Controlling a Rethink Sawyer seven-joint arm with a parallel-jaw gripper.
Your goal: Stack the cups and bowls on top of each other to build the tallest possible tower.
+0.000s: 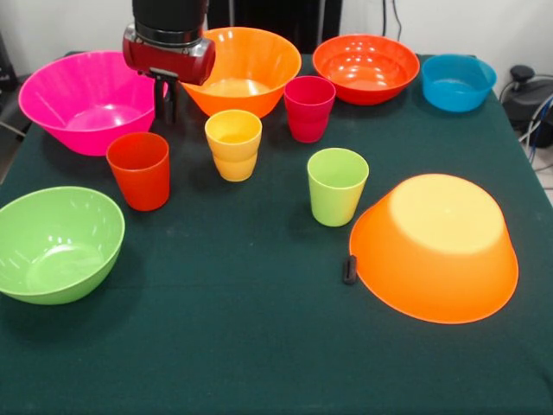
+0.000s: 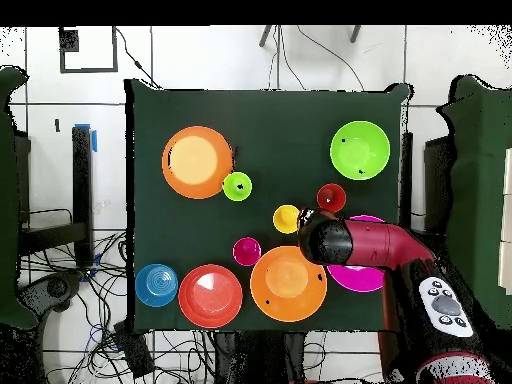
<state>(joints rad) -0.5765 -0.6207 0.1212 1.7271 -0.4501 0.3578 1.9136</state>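
Four cups stand upright mid-table: orange-red [image 1: 139, 170], yellow [image 1: 233, 144], crimson [image 1: 308, 108] and lime green [image 1: 336, 186]. The large pink bowl [image 1: 86, 99], an upright orange bowl [image 1: 242, 69], the red-orange bowl [image 1: 365, 67] and the blue bowl [image 1: 458, 82] line the far side. The lime green bowl [image 1: 56, 242] sits near left. A second orange bowl [image 1: 435, 246] lies upside down near right. My gripper [image 1: 168, 108] hangs low and empty between the pink and upright orange bowls, behind the orange-red cup. In the overhead view my gripper [image 2: 312, 235] sits beside the yellow cup [image 2: 286, 218].
A small black object [image 1: 349, 269] lies against the left rim of the upside-down orange bowl. The dark green tablecloth [image 1: 242, 346] covers the table. In the overhead view my arm covers most of the pink bowl [image 2: 360, 280].
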